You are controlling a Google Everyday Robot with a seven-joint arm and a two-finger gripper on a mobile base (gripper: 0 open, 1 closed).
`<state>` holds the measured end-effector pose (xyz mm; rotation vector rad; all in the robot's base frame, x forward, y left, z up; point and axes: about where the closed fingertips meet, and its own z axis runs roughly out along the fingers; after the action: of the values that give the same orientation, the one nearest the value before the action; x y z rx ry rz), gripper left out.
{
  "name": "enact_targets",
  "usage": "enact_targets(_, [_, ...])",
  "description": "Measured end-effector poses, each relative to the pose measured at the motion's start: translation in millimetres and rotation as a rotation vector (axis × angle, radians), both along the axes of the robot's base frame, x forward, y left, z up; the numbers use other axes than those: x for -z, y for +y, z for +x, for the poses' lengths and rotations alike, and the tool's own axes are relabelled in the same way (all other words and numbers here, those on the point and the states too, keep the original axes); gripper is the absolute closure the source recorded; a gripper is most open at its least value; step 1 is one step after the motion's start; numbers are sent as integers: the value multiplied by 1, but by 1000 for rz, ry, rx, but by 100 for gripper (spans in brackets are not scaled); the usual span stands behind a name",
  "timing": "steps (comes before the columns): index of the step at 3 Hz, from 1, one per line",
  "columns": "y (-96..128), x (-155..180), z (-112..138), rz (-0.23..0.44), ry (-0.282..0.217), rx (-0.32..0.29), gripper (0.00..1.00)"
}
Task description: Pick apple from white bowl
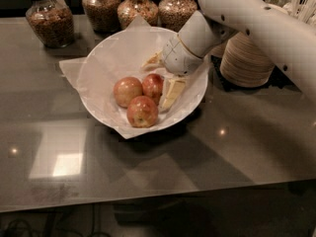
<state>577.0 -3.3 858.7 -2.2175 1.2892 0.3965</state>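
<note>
The white bowl [103, 68], lined with crinkled white paper, sits on the dark glossy table and holds three apples. The apple [153, 84], the deepest red, lies at the right of the group. A paler yellow-pink apple [127, 91] is to its left and an orange-red speckled apple [142, 111] in front. My gripper [161, 78] reaches down into the bowl from the right and is open. One cream finger [151, 61] is behind the red apple and the other [171, 93] is at its right side, close to it.
Several glass jars of grains [48, 19] stand along the back edge. A stack of paper cups [247, 58] stands right of the bowl, under my white arm [256, 19]. The table's front edge [148, 201] runs across the bottom.
</note>
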Motion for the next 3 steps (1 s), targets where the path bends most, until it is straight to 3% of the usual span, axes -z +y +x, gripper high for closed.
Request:
enact_targets(1, [3, 3, 1, -5, 9, -13, 30])
enact_targets(3, [3, 3, 1, -5, 9, -13, 72])
